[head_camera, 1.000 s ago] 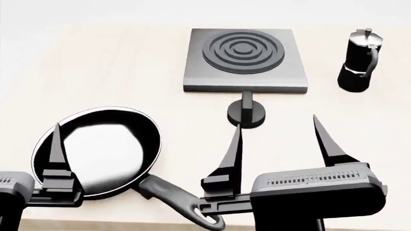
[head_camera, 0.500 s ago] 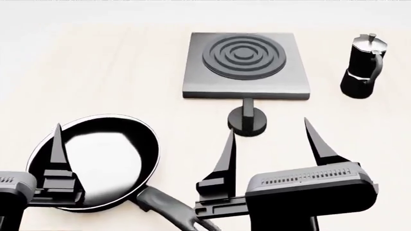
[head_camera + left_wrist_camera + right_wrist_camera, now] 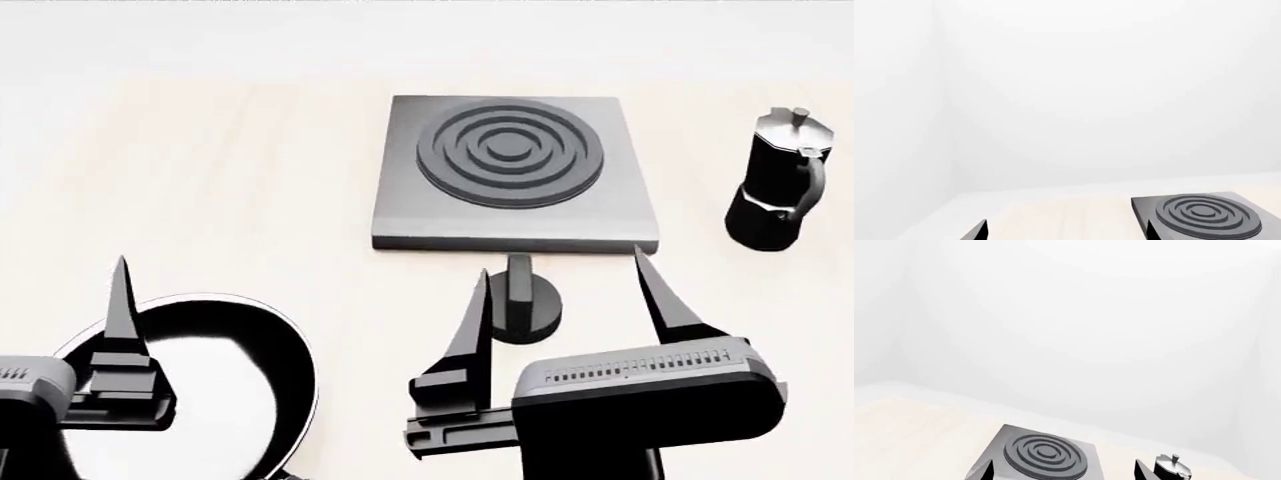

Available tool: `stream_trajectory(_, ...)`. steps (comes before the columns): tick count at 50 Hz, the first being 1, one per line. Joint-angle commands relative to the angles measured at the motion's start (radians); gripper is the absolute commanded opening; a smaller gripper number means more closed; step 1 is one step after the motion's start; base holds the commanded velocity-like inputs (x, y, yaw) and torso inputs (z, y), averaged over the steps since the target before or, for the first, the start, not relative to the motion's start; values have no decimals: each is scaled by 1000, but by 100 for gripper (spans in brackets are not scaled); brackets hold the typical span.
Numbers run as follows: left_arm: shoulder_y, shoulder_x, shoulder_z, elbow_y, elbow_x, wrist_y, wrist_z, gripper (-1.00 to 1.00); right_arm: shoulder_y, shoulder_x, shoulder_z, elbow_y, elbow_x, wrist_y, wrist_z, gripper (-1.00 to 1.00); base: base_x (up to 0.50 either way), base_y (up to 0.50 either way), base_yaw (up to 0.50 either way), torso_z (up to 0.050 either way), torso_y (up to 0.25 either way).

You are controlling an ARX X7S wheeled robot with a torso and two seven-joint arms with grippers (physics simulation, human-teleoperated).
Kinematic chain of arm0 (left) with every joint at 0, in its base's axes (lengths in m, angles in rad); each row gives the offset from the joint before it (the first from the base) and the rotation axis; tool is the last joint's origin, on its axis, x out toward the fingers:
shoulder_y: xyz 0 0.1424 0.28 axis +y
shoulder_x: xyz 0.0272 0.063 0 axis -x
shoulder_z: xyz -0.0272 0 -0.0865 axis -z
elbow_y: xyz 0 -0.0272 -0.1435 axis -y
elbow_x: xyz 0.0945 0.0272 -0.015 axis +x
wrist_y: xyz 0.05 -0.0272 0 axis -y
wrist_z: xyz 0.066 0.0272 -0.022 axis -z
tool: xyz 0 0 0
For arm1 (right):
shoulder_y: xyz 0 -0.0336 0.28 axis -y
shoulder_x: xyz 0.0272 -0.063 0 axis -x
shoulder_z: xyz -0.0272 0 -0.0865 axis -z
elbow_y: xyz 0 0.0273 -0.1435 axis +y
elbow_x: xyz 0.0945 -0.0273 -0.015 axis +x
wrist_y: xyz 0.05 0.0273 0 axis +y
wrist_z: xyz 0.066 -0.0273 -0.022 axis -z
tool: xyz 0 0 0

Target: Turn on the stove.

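Note:
The stove (image 3: 514, 175) is a flat grey square slab with a raised ring burner, at the table's middle far side. Its small black round knob (image 3: 523, 303) with an upright fin stands just in front of the slab. My right gripper (image 3: 561, 280) is open and empty; its two fingertips stand either side of the knob, a little nearer me. My left gripper is open and empty; only one finger (image 3: 123, 310) shows in the head view, over the frying pan. The stove also shows in the left wrist view (image 3: 1204, 217) and the right wrist view (image 3: 1044, 456).
A black frying pan (image 3: 200, 390) with a shiny bottom lies at the near left under my left gripper. A black moka pot (image 3: 778, 180) stands right of the stove; its lid shows in the right wrist view (image 3: 1171, 466). The table (image 3: 240, 200) is pale wood.
The whole scene has slid nearer and lower in the head view. My right fingertips now flank the knob; they were short of it before. The pan has sunk partly out of view.

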Motion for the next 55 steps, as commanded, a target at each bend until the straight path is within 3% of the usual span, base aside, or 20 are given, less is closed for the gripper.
stream_trajectory(1,-2,-6,4,-2,-1,0,-8,100,1,3,-2,2,4,-2,6,100,266,0,0,0,0)
stream_trajectory(45,-7,-23,16,-9,-20,6,-30,100,4,18,-10,9,22,-5,22,100,265,0,0,0,0)
stream_trajectory(55,-3,-27,14,-8,-25,10,-36,100,2,9,5,70,47,-13,17,100,12,0,0,0,0)
